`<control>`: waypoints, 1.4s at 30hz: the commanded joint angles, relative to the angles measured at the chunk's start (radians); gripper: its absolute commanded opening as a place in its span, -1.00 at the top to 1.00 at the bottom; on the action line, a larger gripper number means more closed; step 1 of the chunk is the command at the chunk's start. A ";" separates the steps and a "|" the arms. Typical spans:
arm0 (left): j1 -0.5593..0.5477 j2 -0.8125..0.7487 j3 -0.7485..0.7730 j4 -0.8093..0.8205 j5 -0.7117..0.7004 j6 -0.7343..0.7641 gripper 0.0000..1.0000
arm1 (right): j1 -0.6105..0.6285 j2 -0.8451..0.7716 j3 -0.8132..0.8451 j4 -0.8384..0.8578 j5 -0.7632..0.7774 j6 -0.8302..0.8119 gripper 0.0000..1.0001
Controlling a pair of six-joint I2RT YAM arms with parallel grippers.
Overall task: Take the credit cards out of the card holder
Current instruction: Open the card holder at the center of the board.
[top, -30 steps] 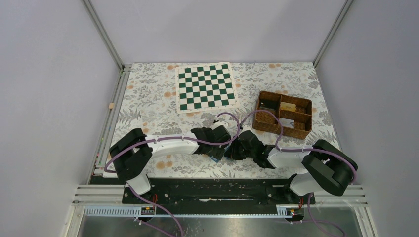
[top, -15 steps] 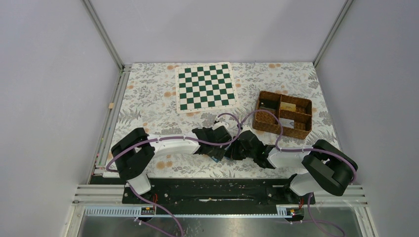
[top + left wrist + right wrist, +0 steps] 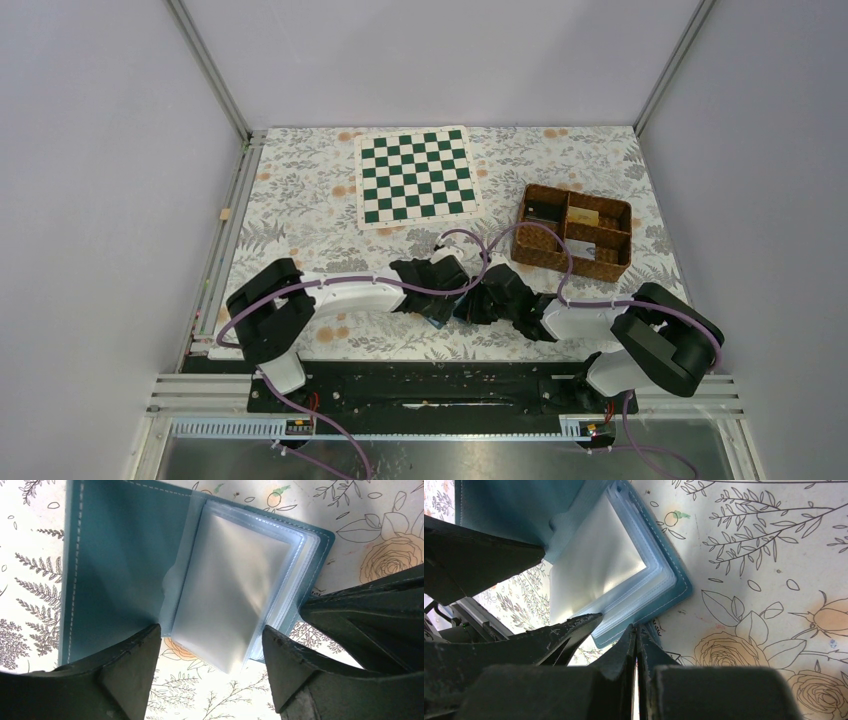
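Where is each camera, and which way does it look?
Top external: high up behind, looking down at chessboard and basket; both arms show.
Left wrist: on the left arm, over the open card holder; spread fingers show.
Right wrist: on the right arm, at the holder's corner; close-set fingers show.
Wrist views share the holder.

The top view is bright and even, and the counter (image 3: 300, 190) looks sharp from its far edge to its near edge. The arms drop only small, soft shadows by the near edge. In both wrist views the clear sleeves (image 3: 225, 585) shine white with glare. The card holder (image 3: 120, 555) has a darker, shady blue cover. The left gripper (image 3: 210, 629) and the right gripper (image 3: 636, 629) sit close to the lens and look dark and fuzzy.
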 commanded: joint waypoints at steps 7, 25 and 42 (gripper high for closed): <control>0.009 0.016 0.001 -0.017 -0.073 0.006 -0.20 | -0.005 -0.011 -0.021 -0.050 0.047 -0.039 1.00; 0.071 -0.018 -0.026 -0.003 0.001 -0.014 0.49 | -0.005 -0.051 0.001 -0.107 0.057 -0.038 0.95; 0.124 -0.124 -0.150 0.119 0.309 -0.192 0.55 | -0.005 -0.152 0.081 -0.109 -0.004 0.091 0.85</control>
